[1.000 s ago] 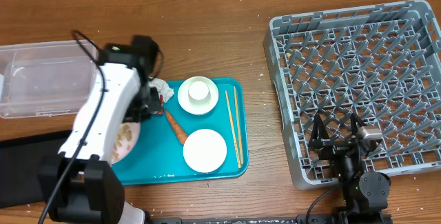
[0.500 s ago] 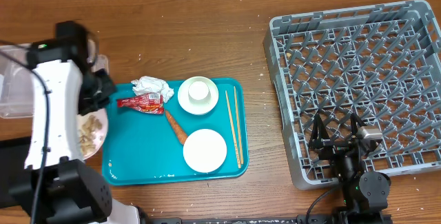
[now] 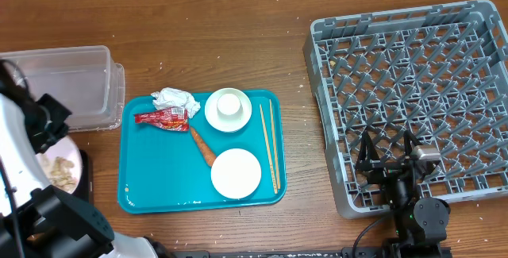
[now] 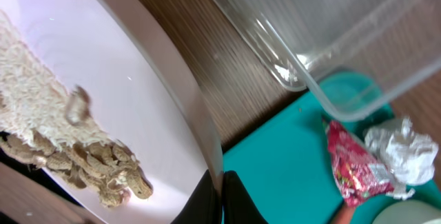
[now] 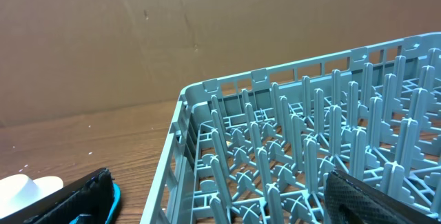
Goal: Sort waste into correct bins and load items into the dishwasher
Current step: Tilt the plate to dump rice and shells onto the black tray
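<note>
Left gripper (image 4: 219,200) pinched on rim of large plate (image 4: 103,65) bearing rice scraps (image 4: 41,127), at table's left edge beside clear tub (image 3: 63,83); right gripper (image 3: 387,153) spread wide, empty, at dish rack (image 3: 413,59) front edge.

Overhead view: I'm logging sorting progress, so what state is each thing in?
left gripper: shut on the large plate's rim
large plate: held, scraps on it
right gripper: open, empty
clear tub: empty
dish rack: empty
napkin: crumpled, on teal tray
small plate: empty, on teal tray
</note>
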Motion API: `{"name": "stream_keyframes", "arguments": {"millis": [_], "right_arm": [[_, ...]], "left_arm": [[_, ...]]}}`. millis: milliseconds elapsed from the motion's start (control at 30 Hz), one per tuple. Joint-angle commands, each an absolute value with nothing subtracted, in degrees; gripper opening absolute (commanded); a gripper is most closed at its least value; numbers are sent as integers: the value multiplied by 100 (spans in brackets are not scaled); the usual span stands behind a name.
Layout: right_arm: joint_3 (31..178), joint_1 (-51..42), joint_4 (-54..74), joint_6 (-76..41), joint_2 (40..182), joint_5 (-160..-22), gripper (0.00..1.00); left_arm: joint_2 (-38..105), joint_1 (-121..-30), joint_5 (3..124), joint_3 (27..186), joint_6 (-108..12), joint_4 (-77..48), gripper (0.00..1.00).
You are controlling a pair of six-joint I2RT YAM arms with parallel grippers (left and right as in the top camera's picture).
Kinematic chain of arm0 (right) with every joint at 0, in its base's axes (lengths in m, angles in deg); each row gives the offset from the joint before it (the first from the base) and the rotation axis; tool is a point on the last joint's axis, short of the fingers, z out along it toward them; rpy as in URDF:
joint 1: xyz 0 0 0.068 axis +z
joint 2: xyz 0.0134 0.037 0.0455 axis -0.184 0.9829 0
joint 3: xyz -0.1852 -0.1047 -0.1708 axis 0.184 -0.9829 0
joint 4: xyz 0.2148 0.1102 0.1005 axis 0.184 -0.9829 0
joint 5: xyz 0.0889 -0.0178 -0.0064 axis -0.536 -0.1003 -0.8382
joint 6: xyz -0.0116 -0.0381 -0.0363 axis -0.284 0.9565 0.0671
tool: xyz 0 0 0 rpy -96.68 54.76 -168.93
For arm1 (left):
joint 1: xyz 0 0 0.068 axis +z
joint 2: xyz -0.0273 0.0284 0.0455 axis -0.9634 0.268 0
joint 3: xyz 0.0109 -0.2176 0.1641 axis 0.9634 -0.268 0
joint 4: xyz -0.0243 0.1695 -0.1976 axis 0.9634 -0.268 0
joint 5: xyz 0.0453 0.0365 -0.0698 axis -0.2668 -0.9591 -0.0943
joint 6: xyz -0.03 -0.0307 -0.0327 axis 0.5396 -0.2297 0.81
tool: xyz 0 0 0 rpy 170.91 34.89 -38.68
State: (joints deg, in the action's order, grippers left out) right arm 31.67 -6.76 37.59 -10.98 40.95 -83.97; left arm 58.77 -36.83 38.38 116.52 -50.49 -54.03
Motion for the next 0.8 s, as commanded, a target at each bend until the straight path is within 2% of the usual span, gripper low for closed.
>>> {"name": "stream_keyframes", "arguments": {"millis": [0,267,467,667,767], "right_arm": [[3108,-644,3794,-1116,4049,-8340,100],[3108,-644,3794,-1116,4049,-8340,100],[3108,-644,3794,-1116,4049,-8340,100],[3108,-644,3794,-1116,4049,-8340,100],[3108,-644,3794,-1116,4049,-8342,100]], "left_arm": [[5894,-3325,4179,11578,-5305,-5225,4],[5894,-2501,5504,11206,-5471,-4847,4],[5894,-1567,7112,11206,-5901,-4845,4],[5894,-997,7681,11206,-6008,-5005,4],[5894,-702,8380,11206,-6183,-5055,4]]}}
